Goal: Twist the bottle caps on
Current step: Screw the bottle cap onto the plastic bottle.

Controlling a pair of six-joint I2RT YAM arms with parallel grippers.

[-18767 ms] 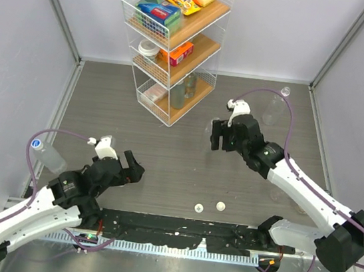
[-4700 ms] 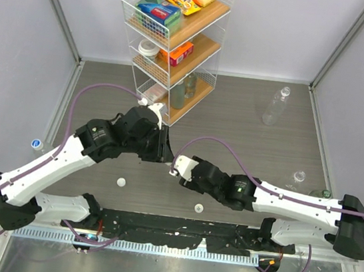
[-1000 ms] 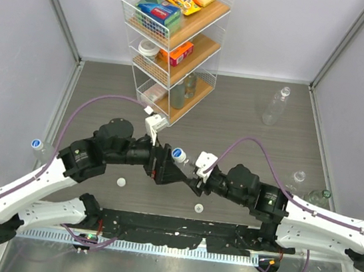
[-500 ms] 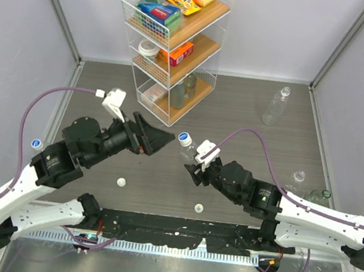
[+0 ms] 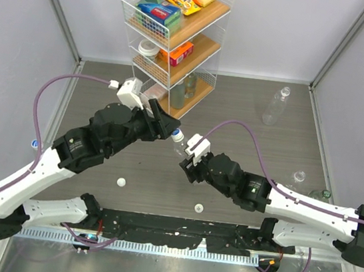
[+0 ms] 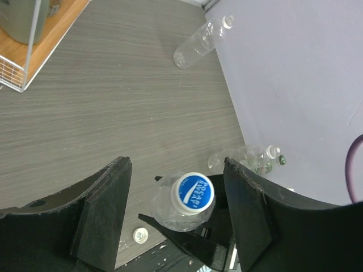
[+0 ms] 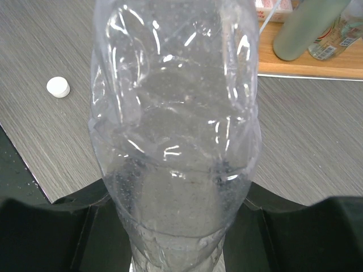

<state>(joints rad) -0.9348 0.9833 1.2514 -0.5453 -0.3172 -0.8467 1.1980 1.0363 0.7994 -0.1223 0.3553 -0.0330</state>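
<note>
While tight in right tool (image 5: 185, 159), bottle (image 7: 176, 141) with cap (image 6: 193, 192) between parted left tool (image 6: 176, 170) fingers (image 6: 105, 209)

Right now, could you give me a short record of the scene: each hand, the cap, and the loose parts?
right hand: shut on held bottle, gripping its body
left hand: open, fingers either side of the blue-topped cap, not closed on it
blue-topped cap: sitting on the held bottle's neck
loose caps: two, white, lying on the table
spare bottle: standing at the far right
</note>
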